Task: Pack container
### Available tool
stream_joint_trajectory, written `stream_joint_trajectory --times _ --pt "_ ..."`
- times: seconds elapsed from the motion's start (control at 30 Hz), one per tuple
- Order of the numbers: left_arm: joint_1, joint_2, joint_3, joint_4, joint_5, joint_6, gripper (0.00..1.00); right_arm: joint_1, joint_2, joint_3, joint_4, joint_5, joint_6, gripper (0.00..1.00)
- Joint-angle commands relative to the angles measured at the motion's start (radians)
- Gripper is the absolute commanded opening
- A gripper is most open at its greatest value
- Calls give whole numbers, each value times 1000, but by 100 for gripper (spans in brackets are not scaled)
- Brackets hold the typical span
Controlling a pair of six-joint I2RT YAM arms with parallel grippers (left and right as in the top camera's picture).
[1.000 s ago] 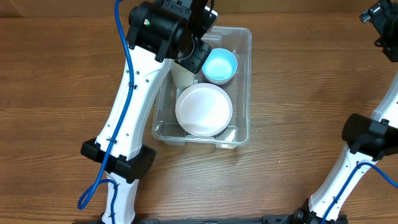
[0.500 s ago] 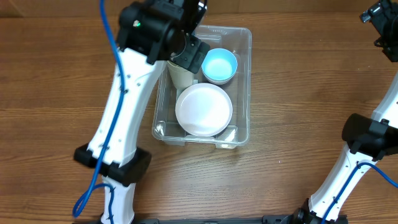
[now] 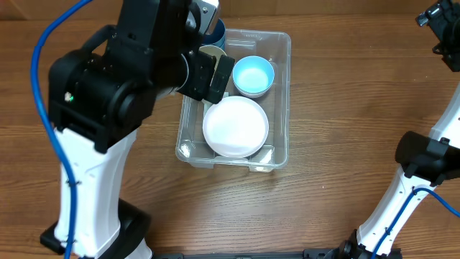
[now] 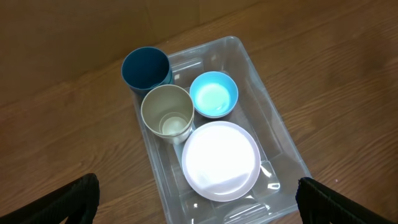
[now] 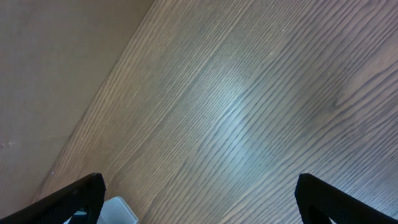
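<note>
Lifted away from the far left corner it had been crowding a second earlier, the left hand (image 4: 198, 182) hung high above the large clear rectangular plastic container (image 3: 282, 108). Its fingers (image 4: 74, 199) were spread wide with nothing between them. That rise uncovered a dark blue plastic cup (image 4: 146, 67) standing upright at the container's far left corner. It looked to be inside, though the rim was hidden there and I could not be sure.

Everything else in the container sat as before. A beige cup (image 4: 166, 112) stood upright just beside the blue one, with a small light blue bowl (image 4: 214, 93) to its right. A wide white round bowl (image 4: 221, 160) filled the near half. The container itself rested near the middle of the brown wooden desk (image 3: 345, 108).

The right hand (image 5: 199, 180) was released too, empty, off at the far right over bare wood. By my judgement packing was well advanced: four pieces were in or at the container and no loose item showed on the desk. Little seemed left beyond checking how the blue cup sat.
</note>
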Motion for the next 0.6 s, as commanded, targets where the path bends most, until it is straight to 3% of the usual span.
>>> stream_joint_trajectory --times 0.0,0.13,0.3,0.4,0.57 --pt "-1 -153 6 -2 -36 8 100 3 -9 1 5 -1 4 100" --pt "0 -258 -18 -2 -132 8 100 3 -9 1 5 -1 4 100" --pt "118 -435 -237 111 -114 8 100 3 -9 1 5 -1 4 100" --pt "217 -609 -546 350 -48 18 100 3 -9 1 5 -1 4 100" --pt "303 -965 -1254 962 135 219 100 3 -9 1 5 -1 4 100"
